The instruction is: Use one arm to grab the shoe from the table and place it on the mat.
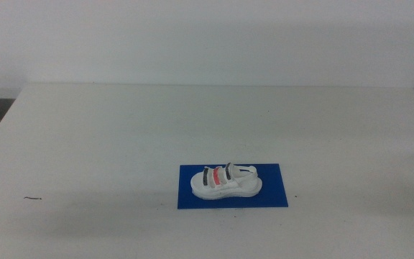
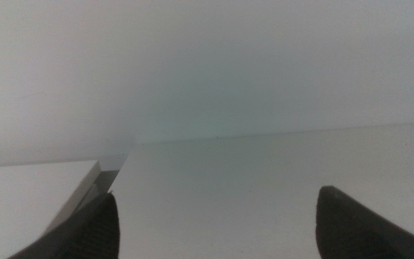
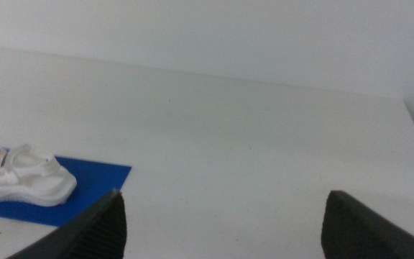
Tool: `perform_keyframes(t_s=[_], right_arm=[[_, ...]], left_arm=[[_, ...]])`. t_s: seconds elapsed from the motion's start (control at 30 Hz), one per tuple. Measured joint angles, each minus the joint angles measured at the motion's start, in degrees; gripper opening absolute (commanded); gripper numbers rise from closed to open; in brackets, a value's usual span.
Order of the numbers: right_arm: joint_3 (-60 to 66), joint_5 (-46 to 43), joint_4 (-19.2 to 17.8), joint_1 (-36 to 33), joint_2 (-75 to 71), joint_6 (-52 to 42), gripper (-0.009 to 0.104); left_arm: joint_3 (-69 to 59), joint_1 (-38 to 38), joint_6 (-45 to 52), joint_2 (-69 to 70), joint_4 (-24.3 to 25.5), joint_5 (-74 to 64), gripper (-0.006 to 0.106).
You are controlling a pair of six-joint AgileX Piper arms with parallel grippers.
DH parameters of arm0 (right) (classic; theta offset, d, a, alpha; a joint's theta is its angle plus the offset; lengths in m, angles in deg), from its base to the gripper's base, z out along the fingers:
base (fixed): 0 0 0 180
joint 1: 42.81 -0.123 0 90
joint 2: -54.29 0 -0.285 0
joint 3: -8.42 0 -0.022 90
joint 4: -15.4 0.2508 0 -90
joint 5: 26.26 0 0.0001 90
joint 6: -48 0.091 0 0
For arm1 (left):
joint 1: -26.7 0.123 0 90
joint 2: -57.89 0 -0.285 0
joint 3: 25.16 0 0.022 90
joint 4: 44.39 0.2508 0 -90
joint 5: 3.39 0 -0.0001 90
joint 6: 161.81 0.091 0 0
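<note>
The small white sandal-like shoe with black and red straps [image 1: 226, 182] lies on its sole on the flat deep-blue rectangular mat [image 1: 273, 194], within the mat's edges, toward the near middle of the plain white rectangular tabletop [image 1: 121, 137]. The left pincer [image 2: 214, 223] sits at the near left edge, jaws spread wide, released. The right pincer [image 3: 225, 223] sits at the near right edge, likewise released, well apart from the shoe.
</note>
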Motion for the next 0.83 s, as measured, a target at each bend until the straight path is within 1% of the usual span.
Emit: perform_keyframes(t_s=[0.27, 0.47, 0.83], right_arm=[[9.24, -0.77, 0.65, 0.06, -15.52, 0.25, 0.074], [12.56, -0.77, 0.81, 0.06, -23.93, 0.36, 0.074], [12.59, 0.29, 0.93, 0.06, -25.28, 0.36, 0.074]], left_arm=[[0.00, 0.00, 0.00, 0.00, 0.00, 0.00, 0.094], [0.00, 0.00, 0.00, 0.00, 0.00, 0.00, 0.094], [0.00, 0.00, 0.00, 0.00, 0.00, 0.00, 0.094]])
